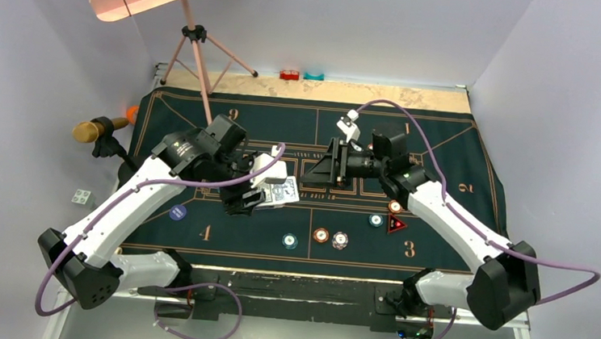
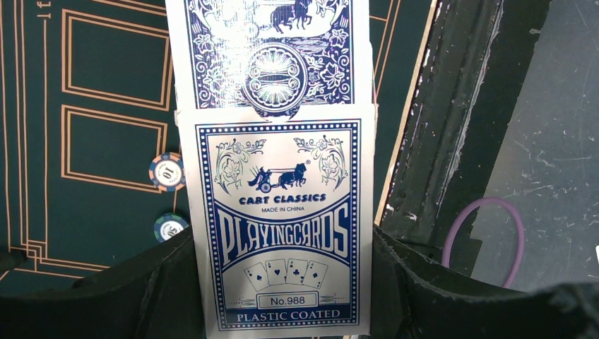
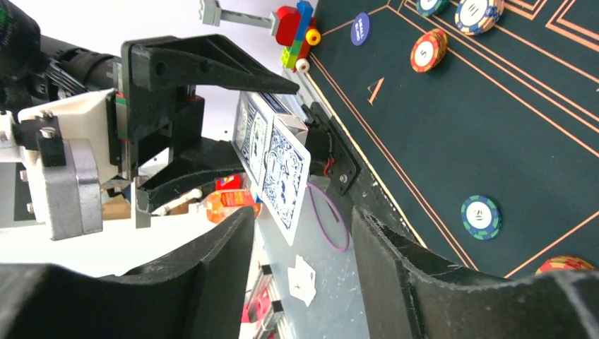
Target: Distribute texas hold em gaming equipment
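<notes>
Clamping the card box [image 2: 282,233], the left pincer [image 2: 286,289] is closed; the right pincer [image 3: 302,229] gapes empty nearby.

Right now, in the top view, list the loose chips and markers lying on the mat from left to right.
Blue disc → left teal chip → orange chip → white-red chip → right teal chip → second orange chip → red triangle marker.

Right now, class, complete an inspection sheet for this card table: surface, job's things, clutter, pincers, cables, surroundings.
Surface: green felt mat, flat.
Job's things: card pack held off the felt; striped chips, red triangle marker, blue disc lying on it.
Clutter: red block, teal block at far edge.
Pincers: left pincer shut on the card pack; right pincer open, empty.
Cables: purple cable along each arm.
Surroundings: tripod, microphone on the left.
</notes>
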Robot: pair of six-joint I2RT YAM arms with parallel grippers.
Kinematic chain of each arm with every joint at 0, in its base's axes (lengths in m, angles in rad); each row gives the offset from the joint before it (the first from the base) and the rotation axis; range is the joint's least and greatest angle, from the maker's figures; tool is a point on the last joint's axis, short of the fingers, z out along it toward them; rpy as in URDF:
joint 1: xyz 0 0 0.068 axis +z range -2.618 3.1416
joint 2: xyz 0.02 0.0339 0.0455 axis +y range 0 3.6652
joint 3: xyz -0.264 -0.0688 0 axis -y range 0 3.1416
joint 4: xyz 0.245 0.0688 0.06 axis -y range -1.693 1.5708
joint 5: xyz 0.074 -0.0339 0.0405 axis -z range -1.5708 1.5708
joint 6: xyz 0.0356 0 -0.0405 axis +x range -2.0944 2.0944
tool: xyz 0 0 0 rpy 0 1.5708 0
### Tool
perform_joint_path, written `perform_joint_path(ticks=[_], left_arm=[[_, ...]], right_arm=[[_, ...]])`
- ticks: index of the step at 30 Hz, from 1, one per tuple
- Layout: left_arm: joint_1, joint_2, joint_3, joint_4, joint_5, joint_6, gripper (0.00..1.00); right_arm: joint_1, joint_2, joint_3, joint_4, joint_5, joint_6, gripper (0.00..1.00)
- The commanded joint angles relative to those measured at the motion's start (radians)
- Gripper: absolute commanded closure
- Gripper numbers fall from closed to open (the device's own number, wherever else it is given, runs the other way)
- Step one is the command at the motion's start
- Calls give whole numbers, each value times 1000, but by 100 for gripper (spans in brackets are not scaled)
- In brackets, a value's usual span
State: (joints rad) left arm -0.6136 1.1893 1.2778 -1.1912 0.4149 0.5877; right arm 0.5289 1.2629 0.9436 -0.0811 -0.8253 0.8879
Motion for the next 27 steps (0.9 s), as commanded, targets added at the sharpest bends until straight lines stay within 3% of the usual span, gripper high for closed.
perform_joint_path(ticks=[1, 5, 16, 21, 27], left_arm=[[-1, -21, 8, 33, 10, 2, 100], [0, -11, 19, 34, 13, -5, 100], [0, -3, 37, 31, 10, -11, 100], [0, -3, 42, 31, 13, -14, 100], [-1, -1, 53, 27, 12, -15, 100]], right_arm=[[18, -1, 5, 14, 4, -21, 40], [73, 59, 26, 68, 14, 2, 35], [148, 165, 80, 177, 1, 60, 35], [146, 145, 49, 180, -6, 68, 44], [120, 120, 9, 167, -10, 72, 67]])
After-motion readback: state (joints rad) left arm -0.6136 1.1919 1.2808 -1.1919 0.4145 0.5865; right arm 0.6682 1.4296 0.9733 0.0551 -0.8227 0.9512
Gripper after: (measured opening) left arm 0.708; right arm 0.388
